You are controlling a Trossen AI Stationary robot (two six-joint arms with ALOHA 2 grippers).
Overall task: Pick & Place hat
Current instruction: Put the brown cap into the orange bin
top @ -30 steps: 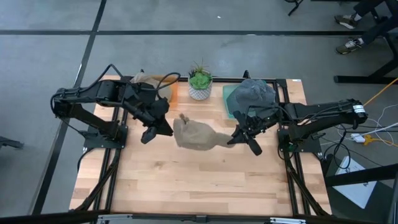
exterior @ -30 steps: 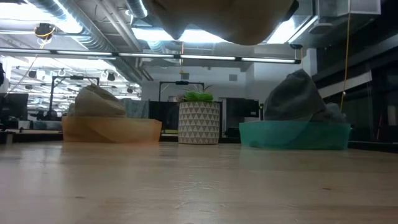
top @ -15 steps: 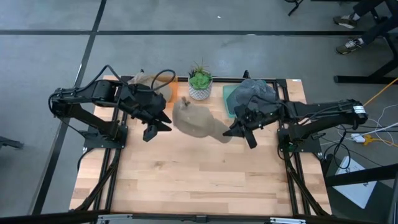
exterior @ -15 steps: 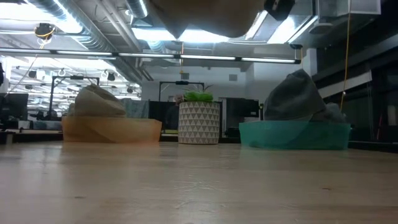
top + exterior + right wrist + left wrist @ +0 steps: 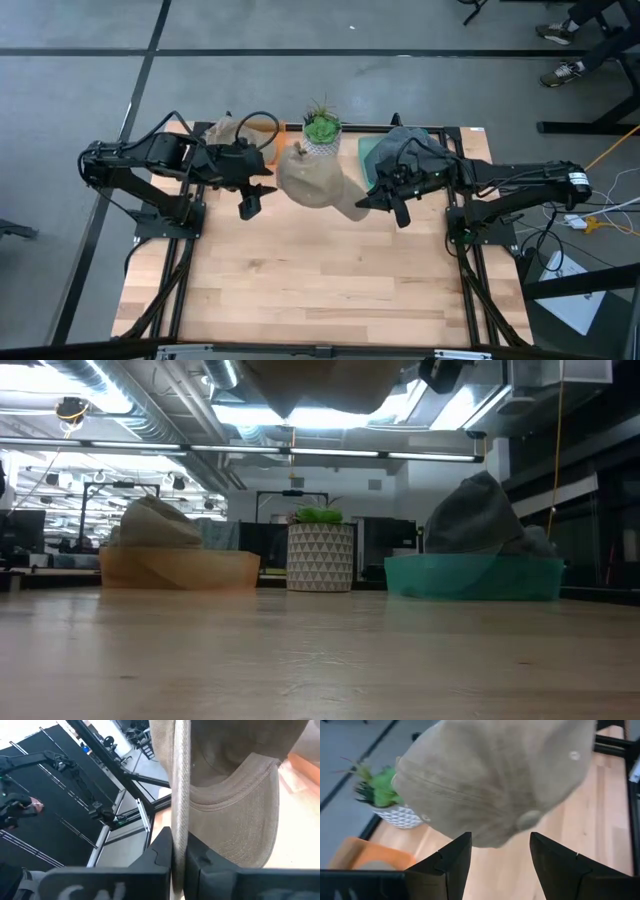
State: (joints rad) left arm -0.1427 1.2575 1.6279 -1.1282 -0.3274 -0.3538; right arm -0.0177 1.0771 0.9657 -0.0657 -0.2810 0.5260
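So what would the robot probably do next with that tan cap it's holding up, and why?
Probably the right gripper hands the tan cap to the left one, to be carried toward the orange bin at the table's far left. It is clamped on the cap's brim, the cap hangs in the air near the potted plant, and the left gripper stands open, off the cap. The orange bin already holds a similar tan hat.

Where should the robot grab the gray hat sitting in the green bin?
Probably the top of its crown, coming straight down from above. The gray hat stands heaped well above the teal bin, so its peak is free, while the bin's walls block its lower edges from the sides. A soft fold there should pinch easily.
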